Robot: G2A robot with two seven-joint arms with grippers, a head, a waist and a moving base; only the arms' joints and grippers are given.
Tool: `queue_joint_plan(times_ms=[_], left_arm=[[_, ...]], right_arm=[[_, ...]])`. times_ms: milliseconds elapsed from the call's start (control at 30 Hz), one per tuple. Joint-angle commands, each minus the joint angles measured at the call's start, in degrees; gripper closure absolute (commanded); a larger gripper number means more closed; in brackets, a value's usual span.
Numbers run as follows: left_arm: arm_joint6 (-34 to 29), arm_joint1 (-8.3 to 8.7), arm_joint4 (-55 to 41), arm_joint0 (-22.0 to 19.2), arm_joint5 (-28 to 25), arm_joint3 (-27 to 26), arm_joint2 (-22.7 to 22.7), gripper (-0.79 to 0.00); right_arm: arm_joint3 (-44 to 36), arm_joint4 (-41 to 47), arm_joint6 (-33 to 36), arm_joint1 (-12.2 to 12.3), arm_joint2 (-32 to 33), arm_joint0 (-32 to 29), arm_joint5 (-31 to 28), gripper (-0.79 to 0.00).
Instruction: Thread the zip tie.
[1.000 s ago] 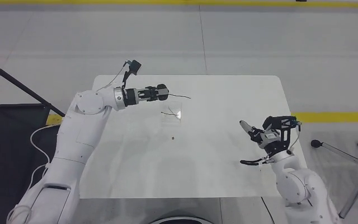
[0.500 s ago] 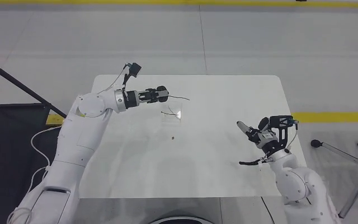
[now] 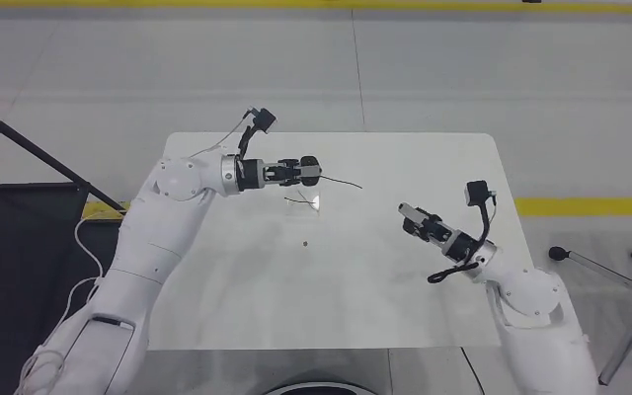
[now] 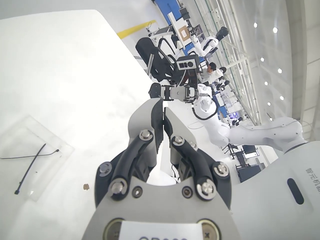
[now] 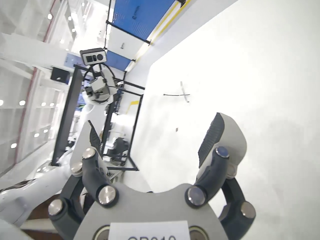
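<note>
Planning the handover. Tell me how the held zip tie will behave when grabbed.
The zip tie juts nearly straight from the shut left gripper, so it is probably springy, not limp. It is very thin, so likely light and apt to flex away from the open right gripper.

left gripper [image 3: 316, 172] pinching zip tie [image 3: 344, 182] over table [image 3: 425, 158], 2nd zip tie [image 3: 296, 200] lying near, right gripper [image 3: 403, 210] apart

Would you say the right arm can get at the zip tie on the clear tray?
Probably yes: the right gripper is open and only bare table lies between it and the zip tie, though the left gripper hovers nearby.
</note>
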Motion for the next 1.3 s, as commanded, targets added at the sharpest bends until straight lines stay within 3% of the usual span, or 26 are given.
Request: queue_joint_plan(times_ms=[0, 267, 467, 667, 833, 933, 1067, 1267], left_arm=[[0.14, -0.01, 0.41, -0.26, 0.14, 0.51, 0.18, 0.0], [0.14, -0.01, 0.41, -0.26, 0.14, 0.51, 0.18, 0.0], [0.44, -0.14, 0.18, 1.45, 0.93, -4.25, 1.7, 0.0], [-0.47, -0.53, -2.29, 1.08, 0.36, -4.23, 3.11, 0.0], [-1.1, -0.93, -3.05, 0.34, -0.06, -3.25, 4.62, 0.0], [-1.44, -1.11, -3.38, -0.01, -0.27, -2.64, 5.3, 0.0], [-1.89, -1.28, -3.86, -0.44, -0.47, -1.96, 5.91, 0.0], [-2.36, -1.47, -4.32, -0.84, -0.54, -1.19, 6.65, 0.0]], right_arm=[[0.07, -0.23, 0.13, 0.02, 0.05, 0.06, -0.03, -0.785], [0.05, -0.15, -0.03, 0.01, -0.04, -0.04, -0.04, -0.785], [3.13, 12.69, 1.29, -0.58, -2.55, 0.86, 0.44, -0.785], [7.46, 21.28, 6.42, -0.9, -5.16, 4.06, 0.81, -0.785], [9.19, 23.29, 7.33, -1.16, -7.43, 5.87, 0.05, -0.785], [9.69, 23.78, 7.29, -1.24, -8.24, 6.52, -0.37, -0.622], [10.05, 24.13, 7.15, -1.27, -9.0, 7.21, -0.48, -0.474], [10.25, 24.02, 6.8, -1.21, -9.6, 7.74, -0.47, -0.465]])
